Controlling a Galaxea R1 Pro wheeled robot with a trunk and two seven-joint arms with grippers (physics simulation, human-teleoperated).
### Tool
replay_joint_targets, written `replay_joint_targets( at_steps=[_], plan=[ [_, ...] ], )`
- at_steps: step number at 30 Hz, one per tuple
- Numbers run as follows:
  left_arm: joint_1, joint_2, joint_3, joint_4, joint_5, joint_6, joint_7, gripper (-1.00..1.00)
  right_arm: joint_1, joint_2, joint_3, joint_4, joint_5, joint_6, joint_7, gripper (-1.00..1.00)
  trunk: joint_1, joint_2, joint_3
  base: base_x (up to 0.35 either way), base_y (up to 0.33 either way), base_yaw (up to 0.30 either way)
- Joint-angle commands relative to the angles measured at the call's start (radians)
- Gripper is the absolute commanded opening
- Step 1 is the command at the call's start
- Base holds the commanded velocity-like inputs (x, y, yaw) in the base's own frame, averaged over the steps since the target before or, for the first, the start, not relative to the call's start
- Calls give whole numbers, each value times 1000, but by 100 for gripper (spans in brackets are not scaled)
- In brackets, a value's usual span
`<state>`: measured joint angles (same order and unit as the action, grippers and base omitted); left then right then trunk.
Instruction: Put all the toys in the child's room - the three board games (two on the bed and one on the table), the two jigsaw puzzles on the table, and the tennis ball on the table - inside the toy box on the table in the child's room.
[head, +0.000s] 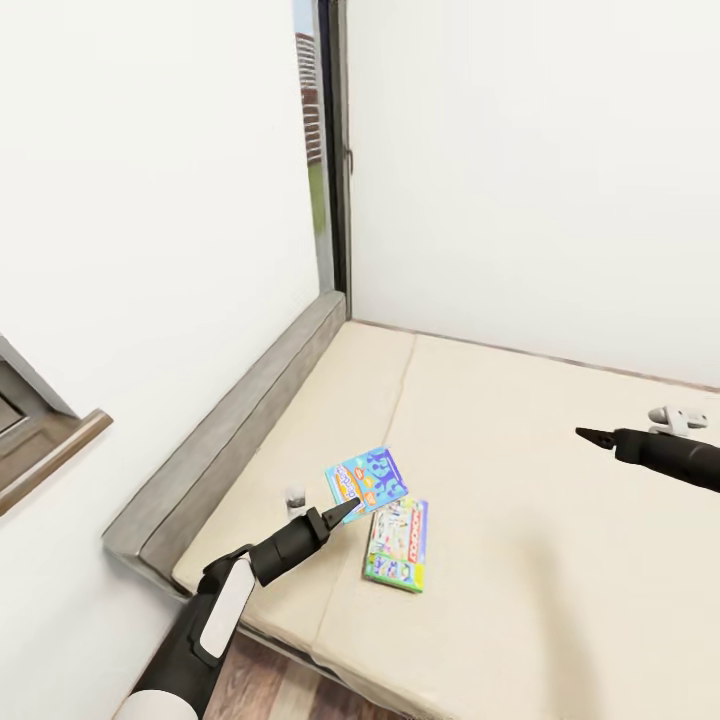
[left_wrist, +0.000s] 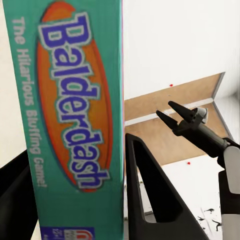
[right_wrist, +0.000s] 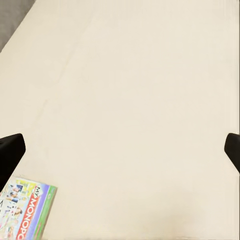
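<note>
One board game lies on the beige bed (head: 520, 480), and one is held up in my left gripper. The blue cartoon one (head: 367, 478) reads "Balderdash" along its teal side (left_wrist: 70, 125). The pale green-edged Monopoly box (head: 398, 543) lies on the bed, and its corner (right_wrist: 25, 212) appears in the right wrist view. My left gripper (head: 340, 513) is at the blue game's near edge. In the left wrist view its dark fingers (left_wrist: 155, 200) sit tight against both sides of the box. My right gripper (head: 600, 437) hovers open above bare mattress to the right, well away from both games. The table and toy box are out of view.
The grey headboard (head: 230, 420) runs along the bed's left side against a white wall. A narrow window (head: 315, 150) sits in the far corner. A brown wooden ledge (head: 50, 450) juts out at the left. Wooden floor (head: 270, 690) shows at the bed's near edge.
</note>
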<state>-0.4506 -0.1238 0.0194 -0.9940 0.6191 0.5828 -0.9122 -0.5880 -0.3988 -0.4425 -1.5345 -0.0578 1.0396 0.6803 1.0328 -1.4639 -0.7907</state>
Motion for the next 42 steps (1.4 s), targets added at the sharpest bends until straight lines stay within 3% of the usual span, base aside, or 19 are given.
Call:
replay_joint_targets(
  at_steps=[1,42],
  plan=[
    [0,-1,2,0,5,9,-2,-100,-1,0,-1,0,-5,8,-1,100,-4,7,2,0,0,-285],
    [-1,3,3,0,5,10,-3,-100,6,0,-4,-2,-5,8,-3,100,-161,294,131,0,0,-285]
  ],
)
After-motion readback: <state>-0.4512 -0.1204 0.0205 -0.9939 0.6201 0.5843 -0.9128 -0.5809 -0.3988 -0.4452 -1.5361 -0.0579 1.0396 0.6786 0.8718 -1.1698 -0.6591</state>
